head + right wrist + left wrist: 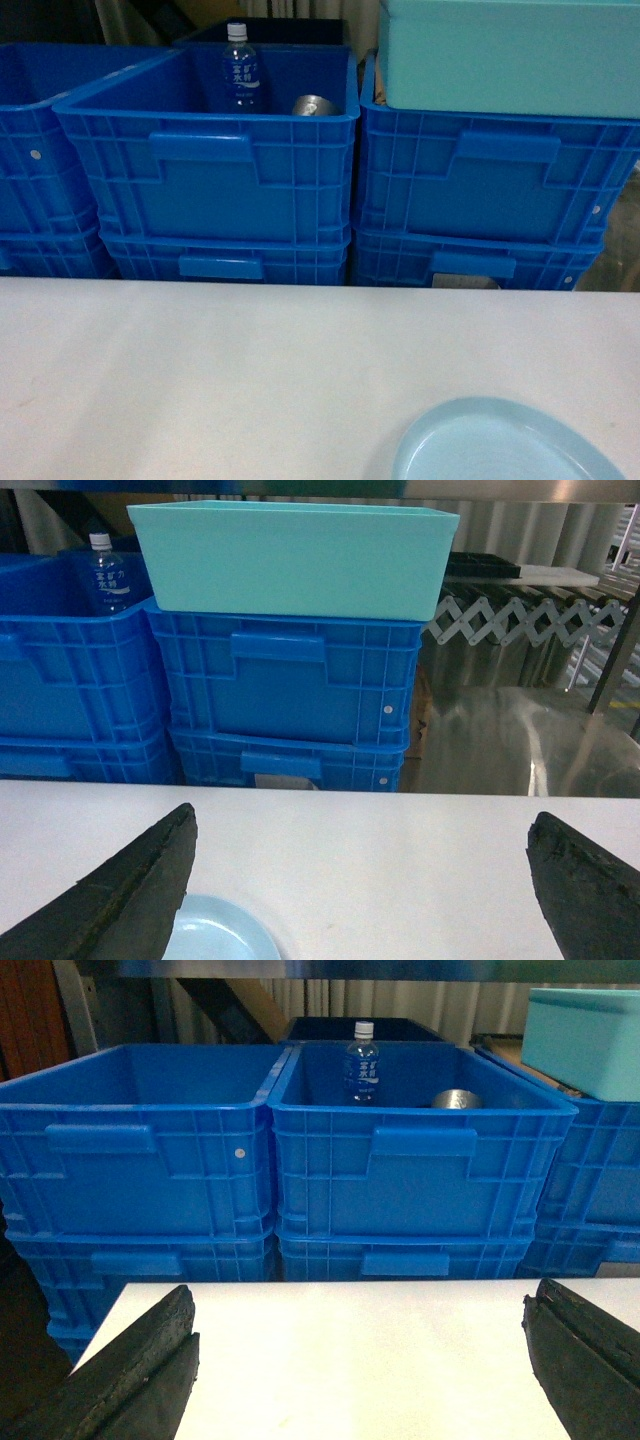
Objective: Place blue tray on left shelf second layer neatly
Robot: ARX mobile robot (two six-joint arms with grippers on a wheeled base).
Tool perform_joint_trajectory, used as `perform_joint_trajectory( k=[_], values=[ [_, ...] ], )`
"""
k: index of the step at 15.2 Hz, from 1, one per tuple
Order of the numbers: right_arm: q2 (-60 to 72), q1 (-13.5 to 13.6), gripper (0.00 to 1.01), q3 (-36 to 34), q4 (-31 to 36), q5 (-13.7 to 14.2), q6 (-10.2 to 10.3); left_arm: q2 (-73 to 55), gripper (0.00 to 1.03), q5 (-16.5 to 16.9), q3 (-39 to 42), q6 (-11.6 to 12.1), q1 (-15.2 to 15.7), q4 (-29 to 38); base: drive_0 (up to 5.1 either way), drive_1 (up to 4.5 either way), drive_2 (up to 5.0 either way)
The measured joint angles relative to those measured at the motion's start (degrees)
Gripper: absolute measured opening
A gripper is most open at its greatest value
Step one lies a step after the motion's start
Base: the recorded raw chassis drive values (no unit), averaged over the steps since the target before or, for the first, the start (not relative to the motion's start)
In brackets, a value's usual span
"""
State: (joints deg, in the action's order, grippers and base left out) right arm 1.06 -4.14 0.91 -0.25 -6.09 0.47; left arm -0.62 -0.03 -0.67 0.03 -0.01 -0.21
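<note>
Down at the near edge of the white tabletop (250, 370), toward its right corner, lies the blue tray (505, 445), a pale sky-blue round dish with a raised rim, partly cut off by the bottom of the head view. Nothing grips it. The right wrist view shows a slice of the same dish low down, just beside the inner edge of the right gripper's (370, 880) left finger (120, 895); whether they touch cannot be told. That gripper's jaws stand wide apart, holding nothing. The left gripper (360, 1365) hangs over the left part of the tabletop, near its left edge, jaws likewise spread wide and empty.

Beyond the far edge stand stacked blue ribbed crates (210, 170). The open upper middle crate holds a water bottle (240, 70) standing upright with a white cap, and beside it a shiny metal can (313, 104). A teal rectangular box (510, 50) sits on top of the right-hand stack. A stainless-steel shelf rail (480, 488) runs across the top of both wrist views, above the crates.
</note>
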Motion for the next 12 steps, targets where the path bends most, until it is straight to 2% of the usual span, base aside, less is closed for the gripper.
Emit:
perform_joint_trajectory(
  k=[12],
  values=[
    [0.00,0.00,0.98,0.00,0.00,0.00,0.00,0.00,0.98,0.00,0.00,0.00,0.00,0.00,0.0,0.00,0.0]
  ],
)
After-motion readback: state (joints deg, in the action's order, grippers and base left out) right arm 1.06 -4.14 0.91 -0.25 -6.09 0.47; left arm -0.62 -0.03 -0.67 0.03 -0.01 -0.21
